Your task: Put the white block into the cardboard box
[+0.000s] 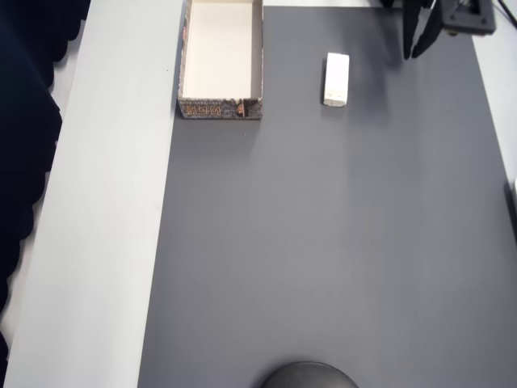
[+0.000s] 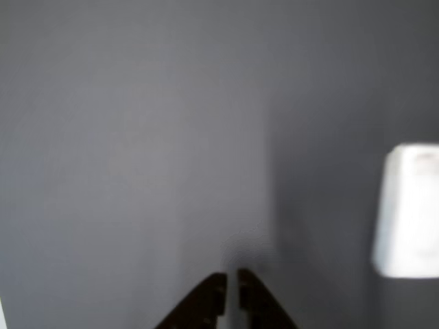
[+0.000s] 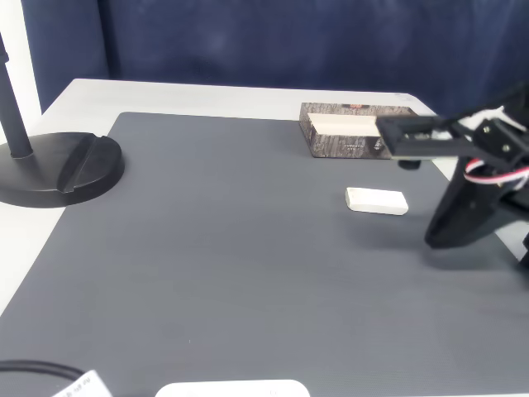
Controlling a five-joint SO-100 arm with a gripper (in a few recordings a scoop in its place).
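The black two-finger gripper (image 1: 416,50) hangs over the dark grey mat (image 1: 323,242) at the top right of the overhead view, its fingers drawn almost together with only a thin slit between the tips in the wrist view, holding and touching nothing. The white block (image 1: 336,79), a small plain rectangle, lies flat on the mat just left of the gripper and apart from it. The cardboard box (image 1: 220,103), open-topped with a cream inside and brownish printed sides, sits further left at the mat's edge, near the block.
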